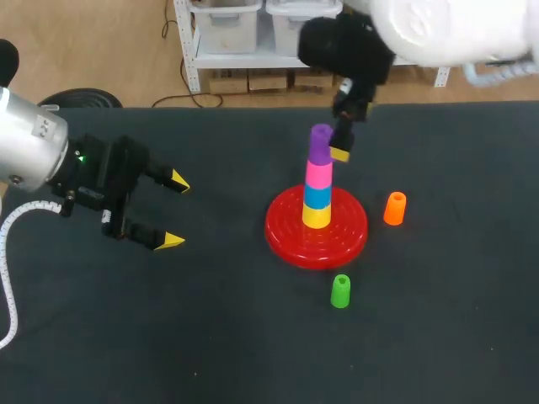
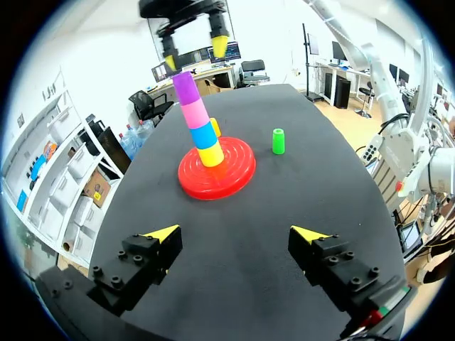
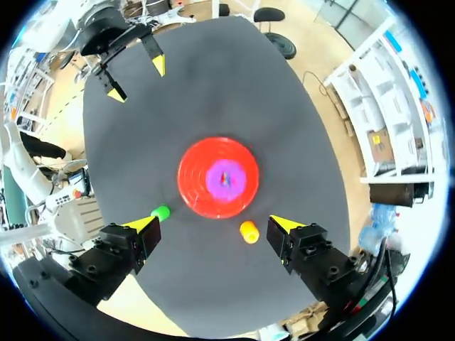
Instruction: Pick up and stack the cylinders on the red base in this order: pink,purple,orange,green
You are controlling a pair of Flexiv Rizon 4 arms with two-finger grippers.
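While the red base (image 1: 278, 231) lies on the dark table (image 1: 210, 337), a column of four cylinders stands upright at its centre: a yellow cylinder (image 1: 317, 216) at the bottom on the base, a blue cylinder (image 1: 317, 196) on that, then the pink cylinder (image 1: 318, 173), and the purple cylinder (image 1: 321, 143) on top. The right end effector (image 3: 213, 226) hangs directly above the base, just over the purple cylinder. Its yellow-tipped fingers are spread wide, well wider than the cylinder, and grip nothing; its own wrist view looks straight down onto the purple top. The orange cylinder (image 1: 394, 209) stands upright on the table just off the base's right edge, apart from it. The green cylinder (image 1: 340, 291) stands upright near the base's front edge, also not touching it. The left end effector (image 1: 173, 210) is well to the left of the base, above the table, pointing toward it. Its fingers are wide apart and empty.
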